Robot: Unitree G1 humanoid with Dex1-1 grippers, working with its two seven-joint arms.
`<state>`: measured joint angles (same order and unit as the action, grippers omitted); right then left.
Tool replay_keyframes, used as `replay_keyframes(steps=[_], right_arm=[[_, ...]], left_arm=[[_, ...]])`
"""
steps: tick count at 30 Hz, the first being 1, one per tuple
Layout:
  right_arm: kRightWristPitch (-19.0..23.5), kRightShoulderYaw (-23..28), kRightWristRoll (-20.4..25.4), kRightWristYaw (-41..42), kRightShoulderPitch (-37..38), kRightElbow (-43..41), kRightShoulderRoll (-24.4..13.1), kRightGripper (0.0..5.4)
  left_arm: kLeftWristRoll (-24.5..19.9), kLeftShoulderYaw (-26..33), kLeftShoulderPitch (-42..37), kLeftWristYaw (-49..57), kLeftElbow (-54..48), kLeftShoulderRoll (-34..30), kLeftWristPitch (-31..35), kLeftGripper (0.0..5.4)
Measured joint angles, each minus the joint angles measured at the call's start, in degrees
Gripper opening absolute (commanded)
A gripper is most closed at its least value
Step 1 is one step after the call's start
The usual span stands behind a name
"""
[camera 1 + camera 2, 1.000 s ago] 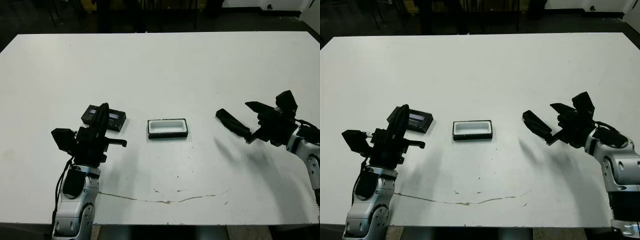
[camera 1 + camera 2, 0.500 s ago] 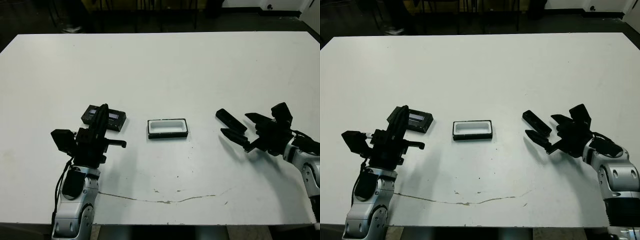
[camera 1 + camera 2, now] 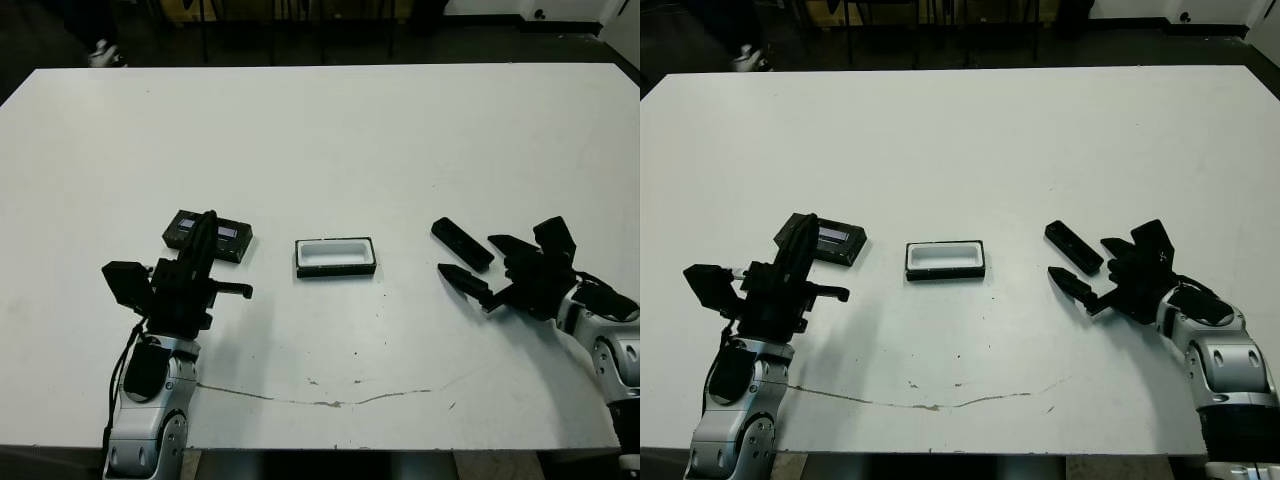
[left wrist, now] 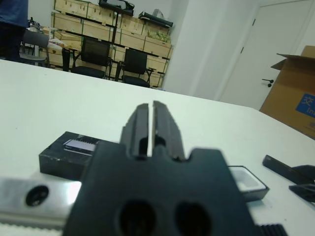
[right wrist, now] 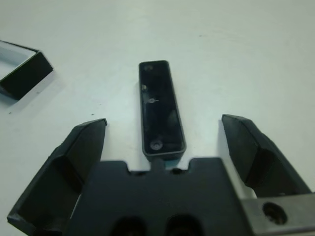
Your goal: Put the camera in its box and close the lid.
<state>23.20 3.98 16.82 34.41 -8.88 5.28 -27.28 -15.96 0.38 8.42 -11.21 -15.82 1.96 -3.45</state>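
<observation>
Table (image 3: 320, 130): white, carrying all items, with the two arms at its near corners

Lid (image 3: 208, 236): black, pale glossy strip on top, lay at the robot's left, just beyond the left end effector (image 4: 150, 129), whose fingers were seen pressed together, nothing between them

Box (image 3: 335, 256): white-lined tray, open, empty, lay at mid-table between the arms, its long axis across the table, well apart from the camera

Right end effector (image 5: 167, 147): fingers were spread wide, nothing held. It was lowered to the table just short of the camera

Camera (image 5: 160, 105): narrow black bar, lay flat on the table at the robot's right, directly ahead of the right end effector. In the right wrist view its long axis ran along the direction of the fingers, its near end entering the gap between them, untouched by either. The right arm was judged much the nearer; the coming grasp is judged to turn on this alignment

Change noted: one second earlier the right end effector was held higher, almost straight above its present place; it was since brought down behind the bar. Camera, box, lid and left arm were unmoved
</observation>
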Motion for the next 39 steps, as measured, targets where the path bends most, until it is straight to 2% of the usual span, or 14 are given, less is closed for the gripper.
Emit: replay_keyframes(steps=[3,13,18,26,29,39], right_arm=[[0.42,0.40,0.02,-2.24,0.79,-1.28,0.97,4.90],[1.36,0.67,-1.98,-8.85,2.08,-4.30,2.42,3.08],[2.50,0.75,-1.54,-8.21,2.18,-4.69,2.47,2.18],[5.82,0.64,-0.93,-3.64,0.96,-4.42,0.36,0.76],[6.20,0.23,-1.01,-2.53,0.73,-4.58,-0.55,0.55],[4.88,0.75,-0.93,-1.27,0.70,-4.62,-1.46,0.54]], left_arm=[[-0.02,0.00,0.00,-0.05,0.02,0.00,-0.03,0.00],[0.07,0.01,-0.01,-0.12,0.69,-0.01,-0.27,0.00],[0.22,0.01,0.00,-0.10,0.70,-0.08,-0.26,0.00],[-0.04,0.09,0.01,-0.07,0.34,-0.08,0.00,0.00],[-0.04,0.14,0.01,-0.07,0.29,-0.08,0.00,0.00],[0.01,0.10,0.03,0.44,-0.56,-0.07,1.17,0.00]])
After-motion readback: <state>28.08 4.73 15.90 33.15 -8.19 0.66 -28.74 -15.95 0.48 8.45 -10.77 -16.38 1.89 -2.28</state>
